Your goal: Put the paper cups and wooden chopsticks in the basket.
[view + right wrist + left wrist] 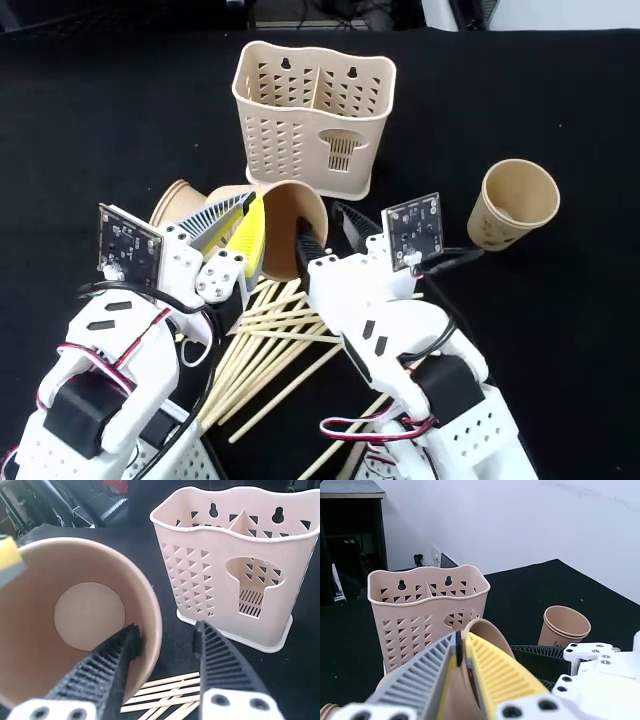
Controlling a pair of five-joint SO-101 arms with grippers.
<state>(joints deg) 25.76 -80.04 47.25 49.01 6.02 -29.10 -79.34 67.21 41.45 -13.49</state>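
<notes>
A paper cup [285, 225] [85, 615] is held tipped in the air, mouth toward the arms, in front of the beige basket [312, 120] [225, 565]. My left gripper [253, 203] [463, 639], with grey and yellow fingers, is shut on one side of its rim [487, 630]. My right gripper [320, 218] [166, 630] is open and straddles the other side of the rim: one black finger is inside the cup, the other outside. Wooden chopsticks [265, 345] [170, 695] lie in a loose pile between the two arms.
Another paper cup [515, 203] [565, 625] stands to the right of the basket [420, 615]. One more cup [178, 203] lies on its side to the left of the held cup. The tabletop [100, 120] is black cloth.
</notes>
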